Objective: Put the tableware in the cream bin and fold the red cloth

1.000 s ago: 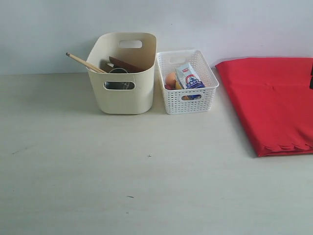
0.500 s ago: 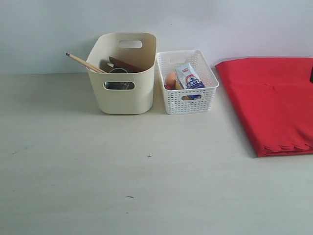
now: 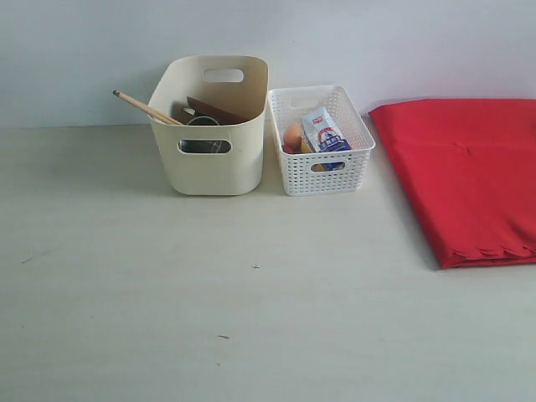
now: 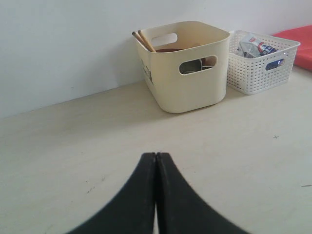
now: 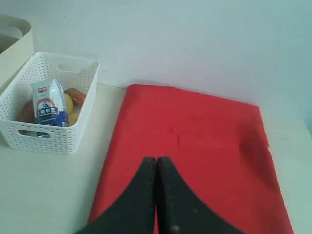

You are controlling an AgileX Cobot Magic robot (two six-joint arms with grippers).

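Observation:
The cream bin point(image 3: 213, 159) stands at the back of the table. Two wooden chopsticks point(image 3: 144, 107) poke out over its left rim, and the brown wooden plate point(image 3: 213, 110) and steel cup point(image 3: 203, 122) show inside; the bowl, spoon and knife are hidden. The red cloth point(image 3: 469, 172) lies folded at the right, scalloped edge toward the front. My left gripper point(image 4: 156, 155) is shut and empty, well in front of the cream bin point(image 4: 187, 66). My right gripper point(image 5: 156, 159) is shut and empty above the red cloth point(image 5: 195, 141). Neither gripper shows in the exterior view.
A white lattice basket point(image 3: 322, 172) stands beside the bin, holding a small carton point(image 3: 324, 131), an egg point(image 3: 292, 135) and other food. The same basket point(image 5: 53, 134) lies left of the cloth in the right wrist view. A wall runs behind everything.
A dark sliver of the right arm at the exterior view's right edge has slipped out of sight. Nothing on the table has moved.

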